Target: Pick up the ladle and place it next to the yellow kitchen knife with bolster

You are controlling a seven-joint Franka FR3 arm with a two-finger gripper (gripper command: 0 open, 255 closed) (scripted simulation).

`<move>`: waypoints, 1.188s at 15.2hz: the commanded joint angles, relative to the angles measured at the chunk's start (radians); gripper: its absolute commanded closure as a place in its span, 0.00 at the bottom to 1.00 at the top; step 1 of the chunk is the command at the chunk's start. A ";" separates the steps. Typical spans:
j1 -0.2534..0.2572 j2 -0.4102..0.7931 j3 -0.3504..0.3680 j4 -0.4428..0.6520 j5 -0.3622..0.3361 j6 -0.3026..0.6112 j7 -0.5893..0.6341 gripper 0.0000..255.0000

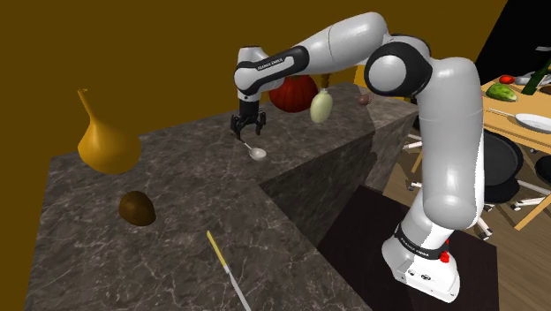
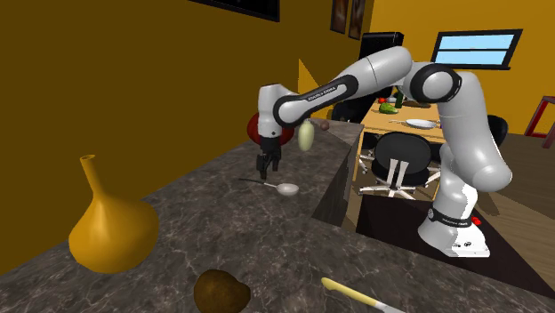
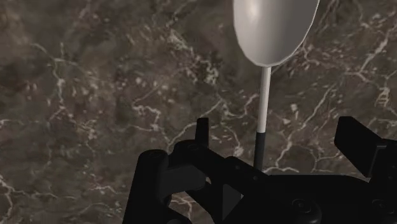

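On the marble counter (image 1: 190,181) (image 2: 267,236) (image 3: 95,95), my gripper (image 1: 247,134) (image 2: 269,167) (image 3: 277,127) hangs low over the ladle's (image 1: 257,153) (image 2: 285,188) (image 3: 273,32) thin handle, fingers spread to either side of it and not touching it. The ladle lies flat, well apart from the yellow-handled knife (image 1: 225,269) (image 2: 356,295). A brown lump (image 1: 138,208) (image 2: 221,292) sits near the knife. An orange vase (image 1: 106,141) (image 2: 111,231) stands farther from the knife.
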 commanded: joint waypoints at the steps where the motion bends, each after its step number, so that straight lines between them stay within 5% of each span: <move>1: 0.001 0.041 0.000 0.038 0.002 0.005 0.005 0.00; 15: 0.005 0.075 0.002 0.001 0.004 0.077 0.003 0.00; 16: 0.005 0.075 0.002 0.001 0.004 0.077 0.003 1.00; 18: 0.005 0.075 0.002 0.001 0.004 0.077 0.003 1.00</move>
